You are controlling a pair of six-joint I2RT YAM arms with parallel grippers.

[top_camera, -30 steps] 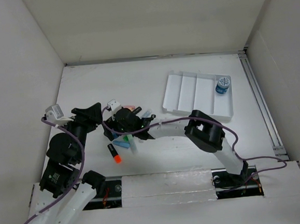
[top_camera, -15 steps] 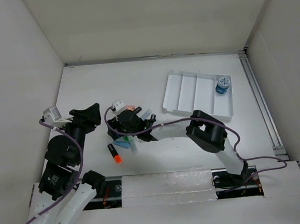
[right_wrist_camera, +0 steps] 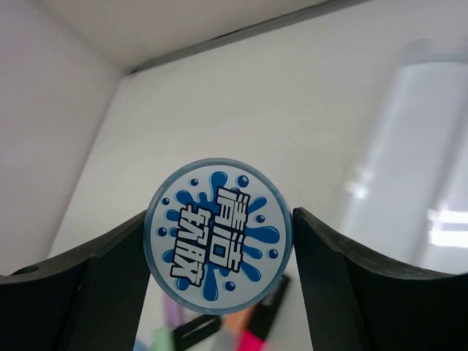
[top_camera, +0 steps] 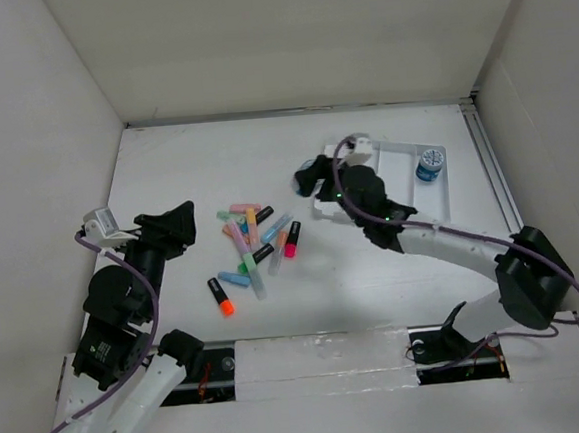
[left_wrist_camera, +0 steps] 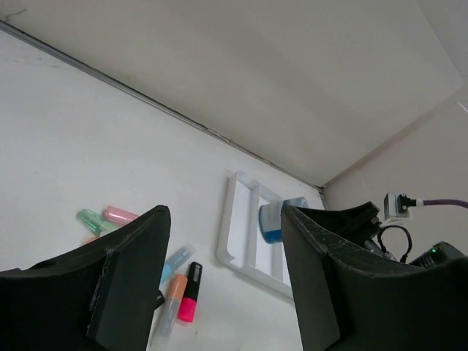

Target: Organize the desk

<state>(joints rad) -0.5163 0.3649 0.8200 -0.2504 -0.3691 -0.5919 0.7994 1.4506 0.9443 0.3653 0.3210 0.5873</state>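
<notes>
The desk is the white tabletop. My right gripper is shut on a round blue tub with a splash label and holds it above the desk at the left edge of the white compartmented tray. A second blue tub stands in the tray's right compartment. A pile of several coloured markers lies mid-left, and a black marker with an orange cap lies apart in front. My left gripper is open and empty, left of the pile. Its wrist view shows markers and the tray.
White walls close the desk at the back and on both sides. A metal rail runs along the right edge. The right arm's purple cable loops over the desk in front of the tray.
My right gripper has swung from over the marker pile to the right, up to the tray's left edge, with the tub in it. The markers are uncovered. The left arm has barely moved.
</notes>
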